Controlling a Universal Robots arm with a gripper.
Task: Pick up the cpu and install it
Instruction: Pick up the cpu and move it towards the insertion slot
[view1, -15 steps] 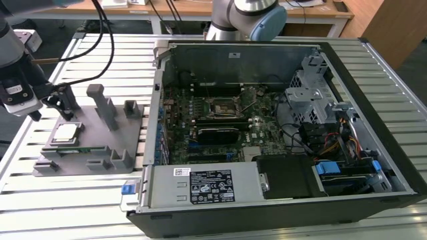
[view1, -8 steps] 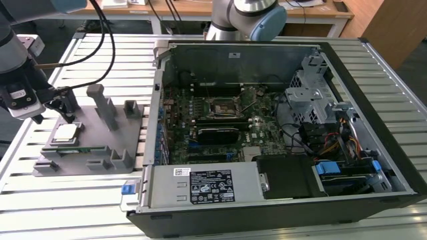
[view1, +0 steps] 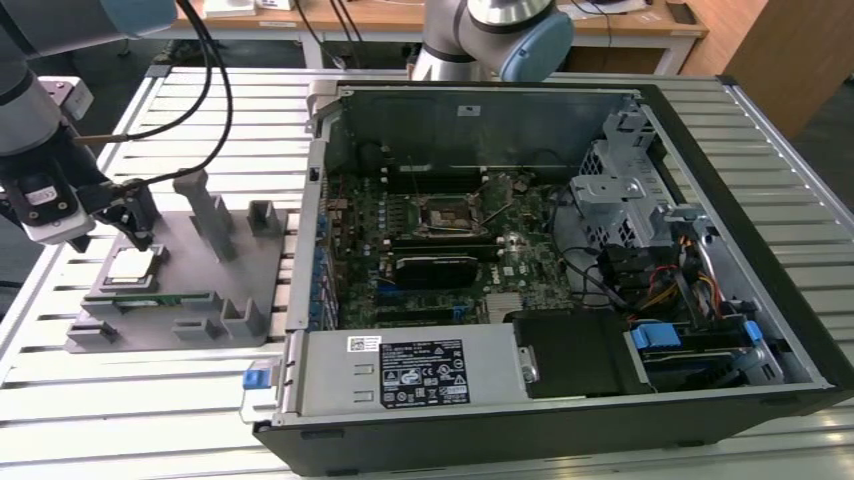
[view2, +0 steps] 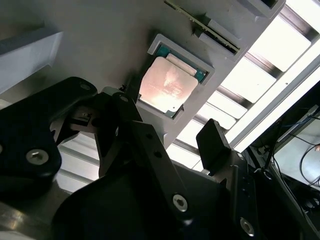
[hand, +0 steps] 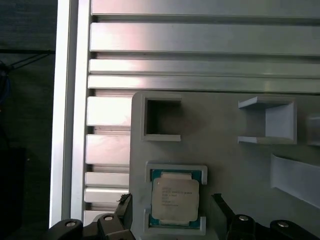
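The cpu (view1: 131, 265) is a flat silver square lying in a shallow pocket of the grey holder block (view1: 187, 300) at the exterior view's left. My gripper (view1: 124, 228) hangs just above it, open and holding nothing. In both wrist views the two black fingers stand apart on either side of the cpu (view2: 167, 84) (hand: 175, 199), one fingertip (view2: 212, 145) clear of the chip's pocket. The black socket frame (view1: 445, 213) sits on the motherboard inside the open computer case (view1: 667, 110).
A green memory stick (view1: 147, 298) lies in a slot of the holder block just in front of the cpu. Tall grey posts (view1: 211, 210) rise from the block beside my gripper. The slatted aluminium table (view1: 134, 400) carries both block and case. A second arm's base (view1: 487, 40) stands behind the case.
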